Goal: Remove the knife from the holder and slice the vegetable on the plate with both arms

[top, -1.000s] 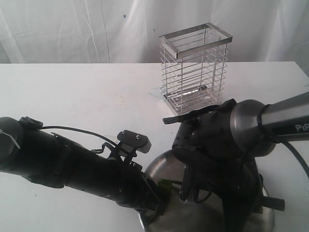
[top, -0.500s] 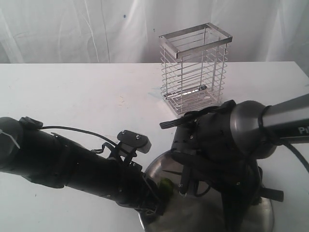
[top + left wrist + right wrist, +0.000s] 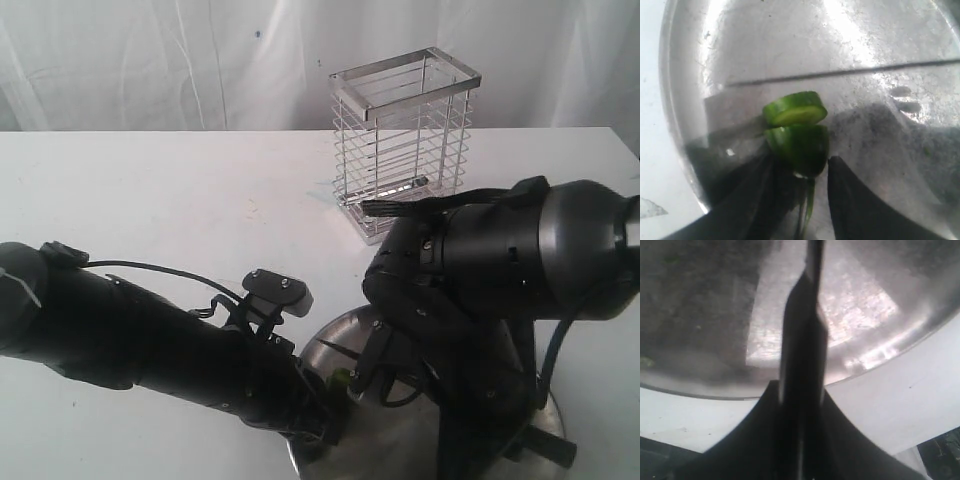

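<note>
The vegetable [image 3: 801, 146] is dark green and lies on the shiny plate [image 3: 875, 35], with my left gripper [image 3: 802, 160] part open around its stem end. One cut round slice [image 3: 795, 109] leans against its free end. Just beyond the slice, the knife's thin dark blade [image 3: 840, 73] crosses the plate. My right gripper [image 3: 801, 387] is shut on the knife's black handle [image 3: 802, 355], and the blade [image 3: 815, 255] points out over the plate [image 3: 855, 315]. In the exterior view both grippers hang over the plate [image 3: 322, 345], with the vegetable [image 3: 341, 379] between them. The wire holder [image 3: 405, 140] stands behind.
The holder stands upright on the white table [image 3: 150, 200], well behind the plate. The plate sits at the table's near edge, largely covered by the two black arms. A white curtain hangs behind the table.
My right arm has rolled and swung up to the right with the knife in its grip. The left arm and the vegetable have stayed where they were.
</note>
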Robot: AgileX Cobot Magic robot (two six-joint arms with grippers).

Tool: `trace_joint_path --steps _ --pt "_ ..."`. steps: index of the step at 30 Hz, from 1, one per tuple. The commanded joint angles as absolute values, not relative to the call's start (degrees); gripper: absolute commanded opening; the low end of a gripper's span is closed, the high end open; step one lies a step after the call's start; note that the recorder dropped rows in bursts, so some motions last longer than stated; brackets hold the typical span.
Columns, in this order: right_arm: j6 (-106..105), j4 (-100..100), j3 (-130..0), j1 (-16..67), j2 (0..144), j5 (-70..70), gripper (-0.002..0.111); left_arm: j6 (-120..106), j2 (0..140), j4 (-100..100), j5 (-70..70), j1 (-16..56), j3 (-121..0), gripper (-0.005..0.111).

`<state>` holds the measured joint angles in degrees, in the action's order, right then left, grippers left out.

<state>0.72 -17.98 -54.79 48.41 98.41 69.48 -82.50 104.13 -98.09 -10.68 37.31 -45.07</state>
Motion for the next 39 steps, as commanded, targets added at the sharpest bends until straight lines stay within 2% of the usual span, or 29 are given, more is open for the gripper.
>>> trace_joint_path --steps 1,39 --pt "0.0 -16.5 -54.6 48.9 98.7 70.0 0.0 -81.6 104.9 -97.2 -10.6 37.3 -44.0 0.04" --pt "-5.9 -15.0 -54.6 49.0 107.4 70.0 0.0 -81.6 104.9 -97.2 -11.2 37.3 -44.0 0.04"
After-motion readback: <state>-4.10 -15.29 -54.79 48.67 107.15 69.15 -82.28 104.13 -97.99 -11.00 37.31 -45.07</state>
